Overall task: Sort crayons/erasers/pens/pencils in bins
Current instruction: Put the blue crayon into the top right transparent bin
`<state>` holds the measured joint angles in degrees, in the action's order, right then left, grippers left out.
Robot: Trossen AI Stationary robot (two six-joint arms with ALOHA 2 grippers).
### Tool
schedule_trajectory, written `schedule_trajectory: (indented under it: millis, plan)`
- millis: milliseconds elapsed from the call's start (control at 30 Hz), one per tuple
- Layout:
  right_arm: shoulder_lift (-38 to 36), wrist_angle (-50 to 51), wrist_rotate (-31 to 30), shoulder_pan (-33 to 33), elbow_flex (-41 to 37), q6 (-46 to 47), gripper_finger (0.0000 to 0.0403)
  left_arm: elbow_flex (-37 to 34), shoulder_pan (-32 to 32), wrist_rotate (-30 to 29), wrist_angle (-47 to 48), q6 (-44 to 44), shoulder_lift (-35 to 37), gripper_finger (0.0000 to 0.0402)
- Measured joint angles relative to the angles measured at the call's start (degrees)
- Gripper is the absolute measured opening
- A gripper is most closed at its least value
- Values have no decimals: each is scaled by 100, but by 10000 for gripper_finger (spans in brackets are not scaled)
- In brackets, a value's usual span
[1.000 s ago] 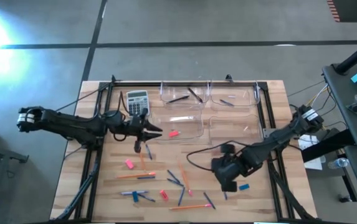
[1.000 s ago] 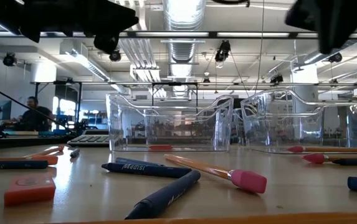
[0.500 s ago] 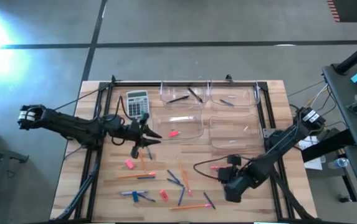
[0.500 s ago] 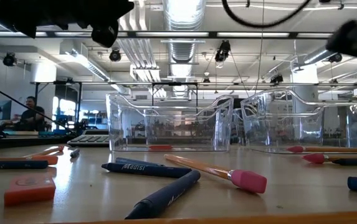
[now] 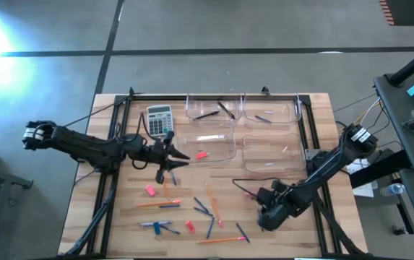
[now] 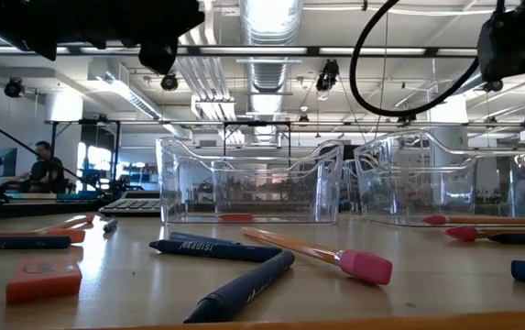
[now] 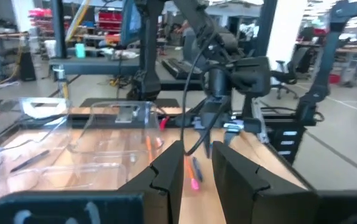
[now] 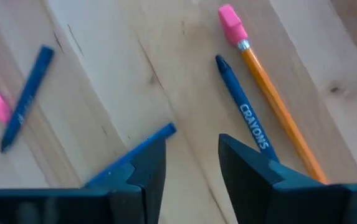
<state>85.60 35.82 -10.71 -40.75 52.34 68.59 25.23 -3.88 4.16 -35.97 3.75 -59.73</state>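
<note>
Crayons (image 8: 243, 118) beside right gripper (image 8: 192, 162)

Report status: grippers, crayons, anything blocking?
Right gripper open, low over blue crayons. Left gripper empty, beside near-left bin. Nothing blocking.
</note>
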Motion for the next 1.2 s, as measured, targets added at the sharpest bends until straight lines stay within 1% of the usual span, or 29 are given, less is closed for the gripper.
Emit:
schedule_trajectory:
  millis: [167,233,333,500,567,767,900,1033,1200]
  plan:
    - [0,-217,-88,-37,-2,274,132,2,0,-20,-98,46,-134,70]
    - [0,-438,-85,-84,9,351,132,2,0,-20,-111,254,-179,70]
    - [0,-510,-97,-149,168,396,131,7,0,-20,-107,455,-295,70]
    - [4,-496,-423,-225,280,507,125,15,0,-28,-126,470,-390,70]
    - [4,-494,-440,-236,267,538,126,15,0,-33,-139,470,-400,70]
    - [7,-481,-444,-265,146,774,138,15,0,-46,-134,468,-400,70]
    - [19,-481,-594,-265,84,841,153,15,0,-46,-106,468,-400,70]
    - [98,-485,-428,-336,79,975,166,5,0,-48,-105,476,-400,70]
    - [87,-502,-392,-493,79,1315,168,-18,-7,-46,-69,494,-400,70]
